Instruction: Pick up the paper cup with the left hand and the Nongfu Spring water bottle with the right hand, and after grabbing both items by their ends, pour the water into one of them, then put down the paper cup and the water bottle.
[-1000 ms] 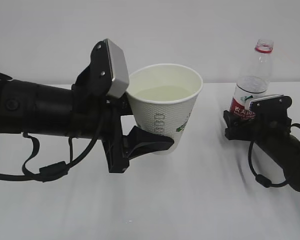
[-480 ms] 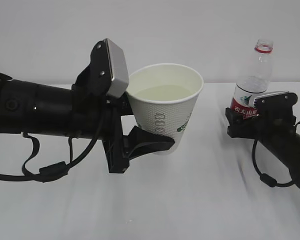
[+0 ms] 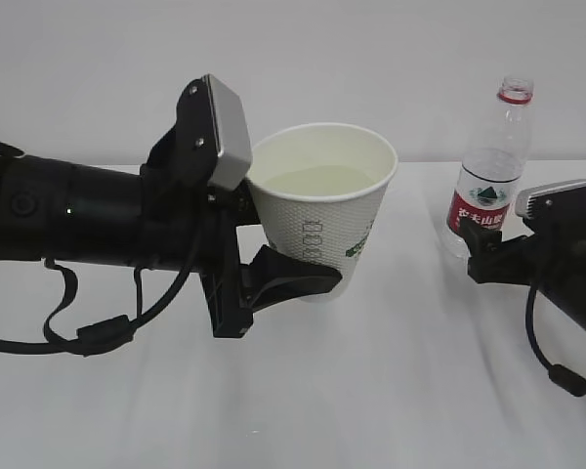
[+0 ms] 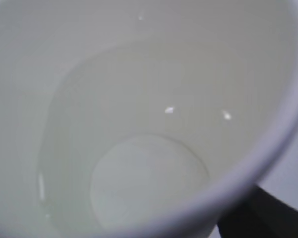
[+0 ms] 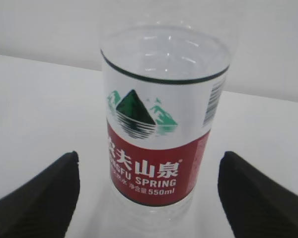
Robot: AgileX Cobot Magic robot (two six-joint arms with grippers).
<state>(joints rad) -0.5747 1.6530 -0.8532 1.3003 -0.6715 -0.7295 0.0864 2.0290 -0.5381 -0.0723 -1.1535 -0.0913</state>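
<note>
1. White paper cup (image 3: pixel 322 220), holding water (image 4: pixel 139 163), sits gripped in the left hand (image 3: pixel 273 249) fingers, kept level against spilling.
2. Right of the cup, the Nongfu Spring water bottle (image 3: pixel 490 176) stands on the table (image 3: pixel 371 391); the right hand (image 3: pixel 493 256) fingers spread open, clear of it.

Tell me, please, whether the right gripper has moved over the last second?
Yes. The right gripper has backed away rightward, off the standing bottle, and no longer straddles the label. Its jaws are open.
</note>
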